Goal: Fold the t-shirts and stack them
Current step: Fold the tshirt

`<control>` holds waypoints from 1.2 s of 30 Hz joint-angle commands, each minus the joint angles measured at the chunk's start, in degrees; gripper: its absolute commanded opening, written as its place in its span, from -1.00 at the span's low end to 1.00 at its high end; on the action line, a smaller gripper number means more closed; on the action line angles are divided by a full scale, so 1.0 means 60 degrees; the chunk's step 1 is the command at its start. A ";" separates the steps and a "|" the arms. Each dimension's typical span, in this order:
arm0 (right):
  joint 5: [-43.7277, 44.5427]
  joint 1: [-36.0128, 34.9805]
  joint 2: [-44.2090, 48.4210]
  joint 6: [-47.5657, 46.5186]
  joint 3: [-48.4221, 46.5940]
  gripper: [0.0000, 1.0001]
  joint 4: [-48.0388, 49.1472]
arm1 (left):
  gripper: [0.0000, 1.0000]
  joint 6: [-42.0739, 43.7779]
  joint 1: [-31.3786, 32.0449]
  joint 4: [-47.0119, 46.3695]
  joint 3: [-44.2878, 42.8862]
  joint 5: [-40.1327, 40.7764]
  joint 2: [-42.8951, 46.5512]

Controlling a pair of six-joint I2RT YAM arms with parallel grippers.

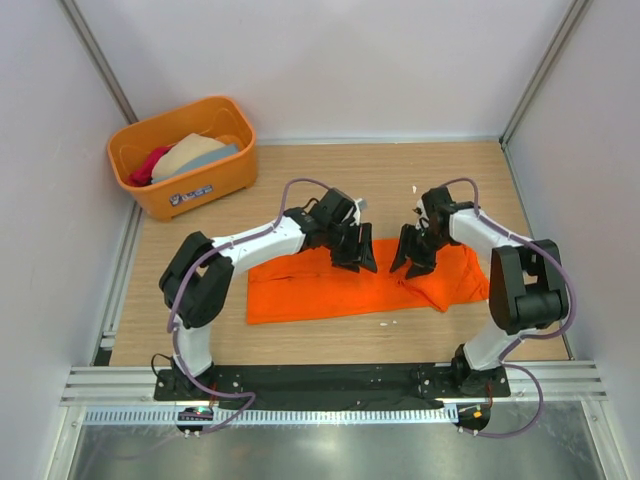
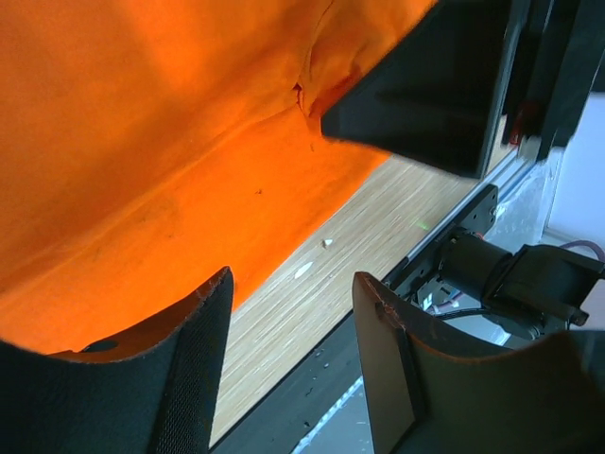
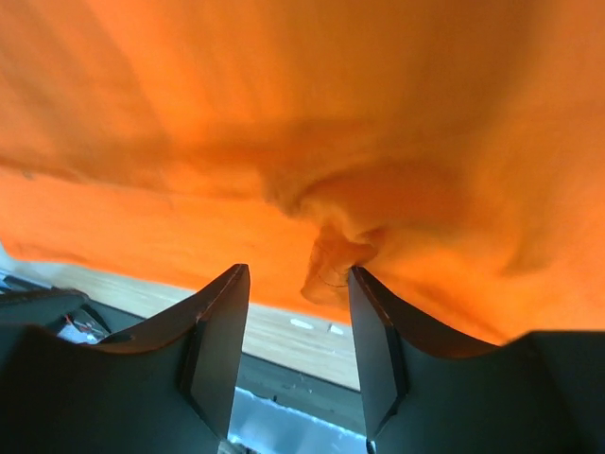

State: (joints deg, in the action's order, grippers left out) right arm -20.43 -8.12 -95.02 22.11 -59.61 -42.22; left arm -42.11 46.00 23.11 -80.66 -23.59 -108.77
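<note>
Orange t-shirt [image 1: 330,290] is lying as a long band across the centre of the counter [image 1: 330,190], bunching at its right end. Left end effector [image 1: 358,262] and right end effector [image 1: 408,268] are hovering over its upper edge, both released, grasping nothing. Pinching both layers squarely is probably giving the cleanest fold.

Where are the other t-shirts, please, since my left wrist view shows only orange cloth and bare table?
Observer: The other t-shirts sit in the orange tub at the far left corner of the table.
Operator: Is the right gripper holding anything?
Observer: No, the right gripper is open over a puckered ridge in the orange t-shirt.
Operator: How does that shirt lie?
Observer: As a long band across the table, bunched at its right end.
</note>
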 commanded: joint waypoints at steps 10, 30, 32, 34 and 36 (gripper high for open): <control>0.1852 0.2667 0.2447 0.0914 0.0367 0.21 -0.2162 | 0.13 -0.1356 0.0609 -0.0204 -0.1716 -0.0886 -0.1498; 0.2262 0.3682 0.3869 0.2438 0.3856 -0.07 -0.0333 | -0.09 -0.4115 0.0888 -0.1567 -0.1776 -0.0975 -0.2921; 0.2262 0.3726 0.3884 0.2453 0.4046 -0.09 0.0004 | -0.09 -0.4115 0.0888 -0.1596 -0.1732 -0.0975 -0.2936; 0.2145 0.3726 0.3870 0.2497 0.4222 -0.15 0.0253 | -0.09 -0.4100 0.0874 -0.1626 -0.1747 -0.0975 -0.2936; 0.1969 0.3741 0.3869 0.2628 0.4325 -0.26 0.0370 | -0.09 -0.4100 0.0859 -0.1626 -0.1717 -0.0960 -0.2936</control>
State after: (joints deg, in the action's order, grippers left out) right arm -8.12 13.98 -72.73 36.40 -34.30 -43.46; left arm -66.11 51.16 15.42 -91.46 -28.71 -129.19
